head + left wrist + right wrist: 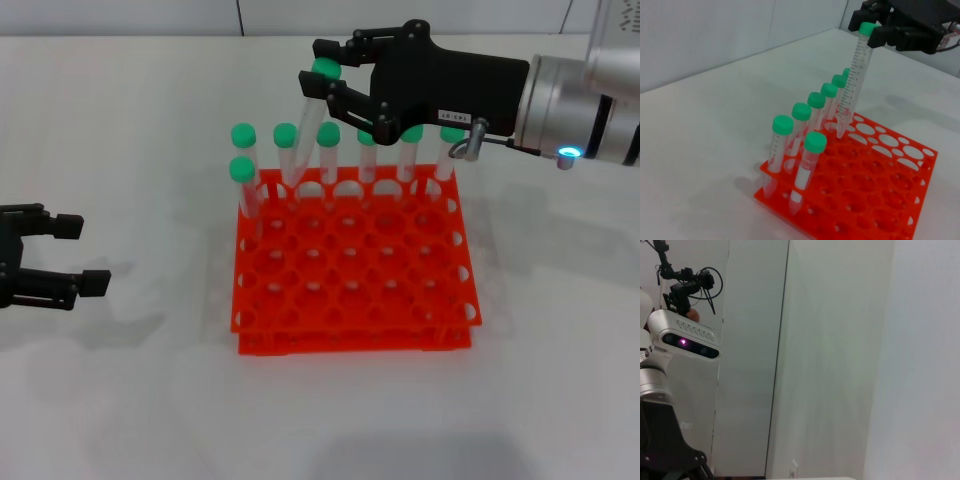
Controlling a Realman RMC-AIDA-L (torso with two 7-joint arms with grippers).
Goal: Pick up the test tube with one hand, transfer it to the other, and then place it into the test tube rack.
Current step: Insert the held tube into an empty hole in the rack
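Observation:
My right gripper (322, 70), black with a small white label, is shut on the green cap of the test tube (305, 125) above the back of the orange-red rack (352, 300). The clear tube hangs tilted, with its lower tip at a back-row hole. The left wrist view shows the tube (855, 75), the right gripper (875, 27) and the rack (875, 200). My left gripper (82, 254) is open and empty, low over the table left of the rack. The right wrist view shows none of these but part of my left gripper.
Several other green-capped tubes (285, 135) stand in the rack's back row, and one (242, 170) stands in the second row at the left. The rack's other holes hold nothing. The white table (130, 130) lies all around the rack.

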